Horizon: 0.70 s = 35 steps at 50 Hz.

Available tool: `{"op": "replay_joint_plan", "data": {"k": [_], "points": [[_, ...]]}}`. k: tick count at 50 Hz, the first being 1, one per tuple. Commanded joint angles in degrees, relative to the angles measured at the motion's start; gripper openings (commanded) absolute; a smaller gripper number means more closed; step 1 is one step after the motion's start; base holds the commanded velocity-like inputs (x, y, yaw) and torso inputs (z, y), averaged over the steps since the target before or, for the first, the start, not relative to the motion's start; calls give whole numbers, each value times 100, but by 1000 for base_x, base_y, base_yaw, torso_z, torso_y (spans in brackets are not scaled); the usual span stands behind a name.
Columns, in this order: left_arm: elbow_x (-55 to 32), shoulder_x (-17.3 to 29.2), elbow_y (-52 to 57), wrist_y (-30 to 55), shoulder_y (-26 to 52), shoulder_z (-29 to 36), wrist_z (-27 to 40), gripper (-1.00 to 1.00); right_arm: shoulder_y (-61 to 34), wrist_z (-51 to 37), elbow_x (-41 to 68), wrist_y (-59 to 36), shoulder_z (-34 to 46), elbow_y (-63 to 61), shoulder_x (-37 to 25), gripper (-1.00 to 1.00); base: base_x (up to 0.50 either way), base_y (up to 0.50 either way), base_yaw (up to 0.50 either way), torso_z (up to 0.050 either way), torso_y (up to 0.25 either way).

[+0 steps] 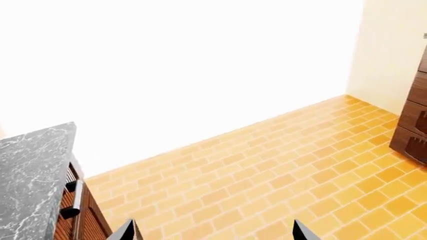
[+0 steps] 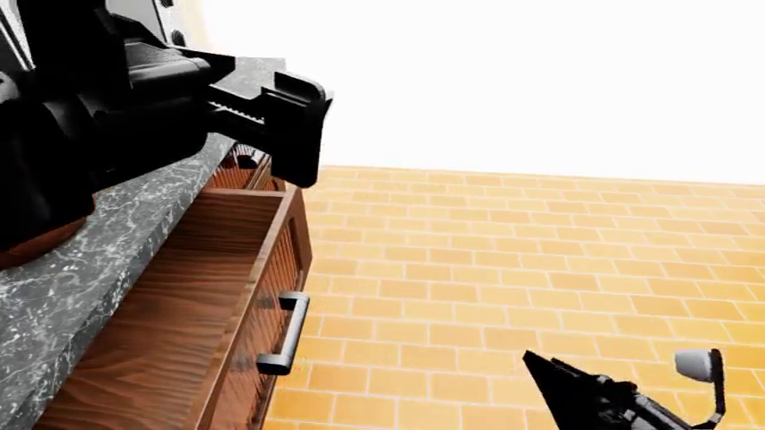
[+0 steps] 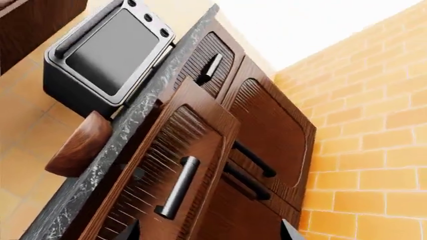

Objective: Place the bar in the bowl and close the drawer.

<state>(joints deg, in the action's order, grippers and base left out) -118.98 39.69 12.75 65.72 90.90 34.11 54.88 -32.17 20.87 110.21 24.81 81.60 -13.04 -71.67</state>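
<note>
Right wrist view: drawer (image 3: 160, 165) above spread jaws.

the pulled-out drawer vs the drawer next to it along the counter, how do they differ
The wide ribbed dark-wood drawer stands pulled out from the cabinet face; the smaller ribbed dark-wood drawer beside it sits flush and shut. The open one's silver bar handle looks longer than the shut one's short silver handle. Both sit under the grey marble counter.

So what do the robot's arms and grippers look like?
They're black and chunky. The left arm is a big blocky black shape with ridged teeth along one edge. The right arm is black too, with a small pale grey rounded piece on a thin stalk. The gripper fingertips are dark, pointed wedges.
</note>
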Motion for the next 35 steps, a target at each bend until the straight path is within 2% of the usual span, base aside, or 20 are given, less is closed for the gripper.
{"op": "replay_joint_plan", "data": {"k": [1, 5, 10, 14, 23, 35], "points": [[-25, -251, 57, 0, 33, 233, 144, 100, 1534, 1630, 1601, 1772, 79, 1805, 492, 100, 0, 0, 0, 0, 0], [-90, -469, 34, 79, 158, 505, 352, 100, 1691, 2289, 2427, 1096, -48, 3345, 1205, 100, 0, 0, 0, 0, 0], [-22, -916, -159, 172, 470, 879, 623, 100, 1789, 2700, 2850, 616, -147, 4181, 1530, 100, 0, 0, 0, 0, 0], [361, -1319, -424, 274, 602, 1204, 721, 100, 1779, 2775, 2960, 442, -182, 4409, 1636, 100, 0, 0, 0, 0, 0], [1334, -2292, -1390, 391, 826, 1838, 479, 100, 1775, 2797, 3047, 306, -235, 4496, 1689, 100, 0, 0, 0, 0, 0], [2485, -3480, -2022, 323, 695, 2807, 348, 100, 1736, 2885, 3125, 60, -279, 4729, 1804, 100, 0, 0, 0, 0, 0]]}}
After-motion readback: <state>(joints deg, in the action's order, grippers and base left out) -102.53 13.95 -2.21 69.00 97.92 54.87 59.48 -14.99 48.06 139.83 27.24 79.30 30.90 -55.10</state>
